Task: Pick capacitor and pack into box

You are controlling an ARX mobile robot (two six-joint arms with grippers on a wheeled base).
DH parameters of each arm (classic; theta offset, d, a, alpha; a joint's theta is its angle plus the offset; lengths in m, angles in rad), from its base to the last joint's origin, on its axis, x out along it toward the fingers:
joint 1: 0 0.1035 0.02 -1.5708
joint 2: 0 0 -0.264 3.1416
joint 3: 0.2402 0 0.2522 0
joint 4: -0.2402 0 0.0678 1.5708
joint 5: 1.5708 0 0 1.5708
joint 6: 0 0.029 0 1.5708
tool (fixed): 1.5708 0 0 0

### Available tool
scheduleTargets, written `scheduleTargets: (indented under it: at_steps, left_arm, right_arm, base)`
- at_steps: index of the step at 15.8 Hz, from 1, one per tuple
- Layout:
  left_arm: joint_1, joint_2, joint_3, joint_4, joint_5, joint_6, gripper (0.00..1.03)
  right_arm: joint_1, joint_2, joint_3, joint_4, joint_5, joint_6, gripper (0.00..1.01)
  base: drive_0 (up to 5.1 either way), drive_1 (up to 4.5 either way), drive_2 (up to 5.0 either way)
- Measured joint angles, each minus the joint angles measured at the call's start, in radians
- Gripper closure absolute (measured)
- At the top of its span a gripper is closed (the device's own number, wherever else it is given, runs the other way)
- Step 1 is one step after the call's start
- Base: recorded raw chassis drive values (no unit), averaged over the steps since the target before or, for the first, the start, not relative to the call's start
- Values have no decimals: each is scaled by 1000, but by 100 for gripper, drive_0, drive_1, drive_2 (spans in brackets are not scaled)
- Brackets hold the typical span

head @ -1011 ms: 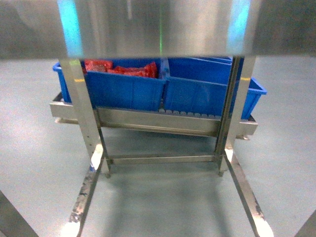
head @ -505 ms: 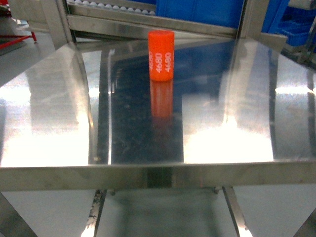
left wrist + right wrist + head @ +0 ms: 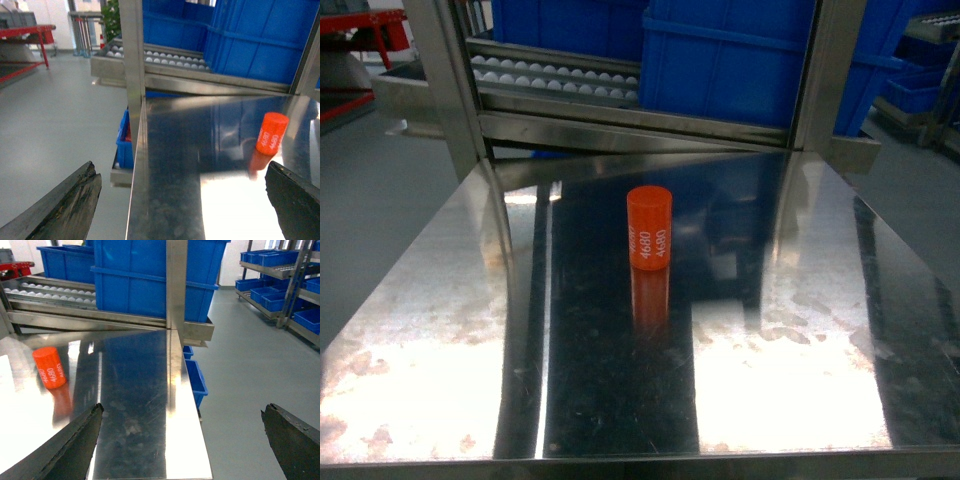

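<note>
the capacitor [image 3: 649,228] is standing upright on the steel table [image 3: 800,330]. both grippers, left [image 3: 182,200] and right [image 3: 182,440], are hanging spread wide, touching nothing.

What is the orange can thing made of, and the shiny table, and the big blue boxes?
The orange capacitor looks matte plastic-coated, with white printed numbers. The table looks like polished steel, mirroring the capacitor. The blue crates look like moulded plastic with ribbed rims.
</note>
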Motion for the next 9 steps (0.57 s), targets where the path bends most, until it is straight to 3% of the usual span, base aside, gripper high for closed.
scheduleTargets:
  at_steps: [9]
  left_arm:
    - [0,0,0,-6,-1,0,5]
  right_arm:
    - [0,0,0,-5,0,0,3]
  base:
    - [0,0,0]
